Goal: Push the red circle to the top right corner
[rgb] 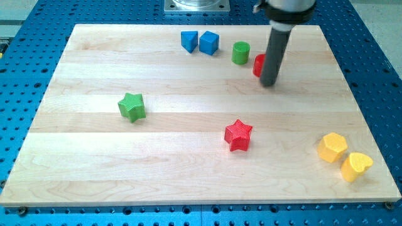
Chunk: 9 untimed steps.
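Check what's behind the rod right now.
The red circle sits behind the rod, about its left half showing; the rest is covered. My tip rests on the board, right of the green cylinder.

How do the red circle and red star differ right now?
The red circle sits near the view's top right, partly hidden behind my tip; the red star lies in the open at lower centre. The circle looks close to or touching the rod; the star stands well apart from it. The circle's outline is round, the star's pointed. Both are red.
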Each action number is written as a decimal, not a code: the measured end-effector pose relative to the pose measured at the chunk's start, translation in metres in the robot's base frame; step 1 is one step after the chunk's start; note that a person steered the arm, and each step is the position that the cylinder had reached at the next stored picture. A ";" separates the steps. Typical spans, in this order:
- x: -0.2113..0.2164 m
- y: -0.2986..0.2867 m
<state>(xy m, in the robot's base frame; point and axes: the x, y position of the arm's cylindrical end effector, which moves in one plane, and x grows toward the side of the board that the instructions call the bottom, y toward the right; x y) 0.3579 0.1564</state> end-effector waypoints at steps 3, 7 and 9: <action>-0.050 -0.019; -0.053 0.070; -0.096 0.087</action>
<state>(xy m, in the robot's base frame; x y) 0.2623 0.2436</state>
